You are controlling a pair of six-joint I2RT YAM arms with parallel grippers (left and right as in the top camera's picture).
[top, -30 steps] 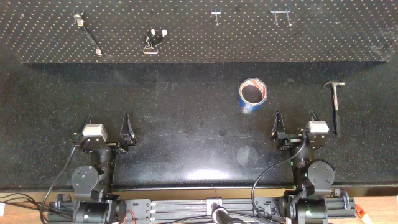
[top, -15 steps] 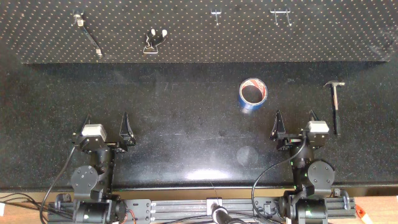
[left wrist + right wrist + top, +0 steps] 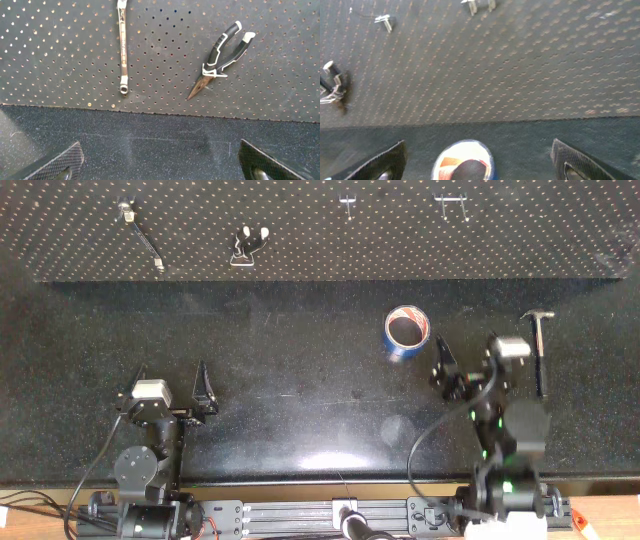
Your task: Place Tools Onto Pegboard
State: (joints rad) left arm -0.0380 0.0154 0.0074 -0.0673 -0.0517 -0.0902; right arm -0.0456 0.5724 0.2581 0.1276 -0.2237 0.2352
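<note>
Overhead; both wrists toward pegboard [image 3: 165, 60]

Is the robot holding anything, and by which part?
Nothing is held. The left end effector and the right end effector are both open and empty; the blue roll of tape and the black-handled hammer lie loose on the black table.

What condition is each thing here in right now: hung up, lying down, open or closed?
Wrench: hanging on the pegboard.
Pliers: hanging on the pegboard.
Tape roll: lying on the table, not hung.
Hammer: lying flat on the table, not hung.
Hooks: empty.
Left tool: open, empty.
Right tool: open, empty, close to the tape roll.
</note>
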